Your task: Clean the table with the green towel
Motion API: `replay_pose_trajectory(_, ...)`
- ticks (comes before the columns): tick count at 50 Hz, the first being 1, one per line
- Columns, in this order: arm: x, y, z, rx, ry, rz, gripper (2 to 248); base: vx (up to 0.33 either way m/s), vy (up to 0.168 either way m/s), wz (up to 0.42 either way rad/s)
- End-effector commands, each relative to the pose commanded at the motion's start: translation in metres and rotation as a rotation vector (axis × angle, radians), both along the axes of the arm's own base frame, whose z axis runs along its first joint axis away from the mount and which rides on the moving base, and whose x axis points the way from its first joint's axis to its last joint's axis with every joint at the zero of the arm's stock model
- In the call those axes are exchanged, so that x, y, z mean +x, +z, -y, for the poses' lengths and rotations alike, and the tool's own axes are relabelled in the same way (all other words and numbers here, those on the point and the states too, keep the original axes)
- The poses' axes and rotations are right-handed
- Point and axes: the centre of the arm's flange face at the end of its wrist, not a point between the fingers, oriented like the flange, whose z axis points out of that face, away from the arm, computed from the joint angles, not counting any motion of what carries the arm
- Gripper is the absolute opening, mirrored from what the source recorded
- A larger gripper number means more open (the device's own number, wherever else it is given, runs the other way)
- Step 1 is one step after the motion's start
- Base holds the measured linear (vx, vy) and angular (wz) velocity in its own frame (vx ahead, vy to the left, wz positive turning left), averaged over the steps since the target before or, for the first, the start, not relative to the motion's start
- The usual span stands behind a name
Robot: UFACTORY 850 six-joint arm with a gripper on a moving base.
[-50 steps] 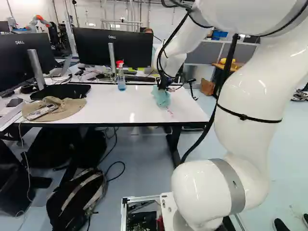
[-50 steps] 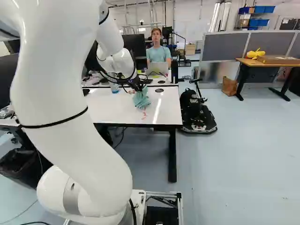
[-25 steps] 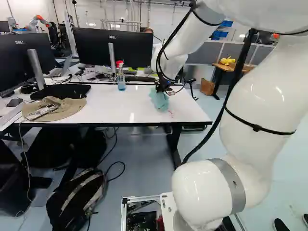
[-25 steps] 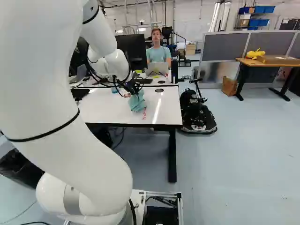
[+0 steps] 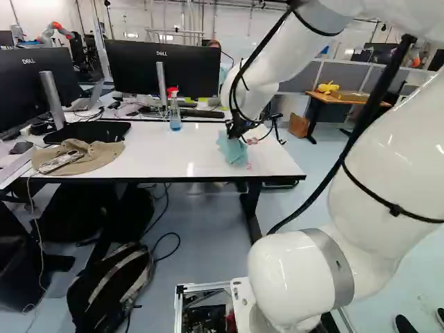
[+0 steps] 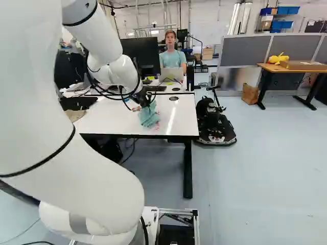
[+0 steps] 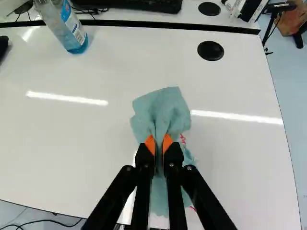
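My gripper (image 5: pixel 236 129) reaches down over the right part of the white table (image 5: pixel 146 156) with the green towel (image 5: pixel 233 150) bunched beneath it. In the wrist view the gripper (image 7: pixel 159 143) is shut on the towel (image 7: pixel 163 110), its orange pads pinching a fold. Cloth spreads on the tabletop ahead of and under the fingers. Red marks (image 7: pixel 183 139) peek out beside the towel; others (image 5: pixel 252 141) show behind it in the left base view, and faint ones (image 6: pixel 157 125) lie by its near side in the right base view. The towel hides whatever is under it.
A spray bottle (image 5: pixel 175 114) stands near the table's back edge. A hat (image 5: pixel 90 158) with a phone on it and a black pad (image 5: pixel 87 132) lie at the left. Monitors (image 5: pixel 163 68) rise behind. A backpack (image 5: pixel 114 284) sits on the floor, a scooter (image 6: pixel 214 122) beyond the table.
The arm has swung, drawing the gripper and held towel across the tabletop toward the near edge. More red marks show behind the towel. The base has not moved.
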Motion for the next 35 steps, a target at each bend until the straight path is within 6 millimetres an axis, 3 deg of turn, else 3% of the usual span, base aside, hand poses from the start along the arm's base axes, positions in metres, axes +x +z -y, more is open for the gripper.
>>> replay_pose_trajectory(35,-0.060,-0.004,0.036,0.000,-0.088,0.015,38,0.000,0.000,0.000)
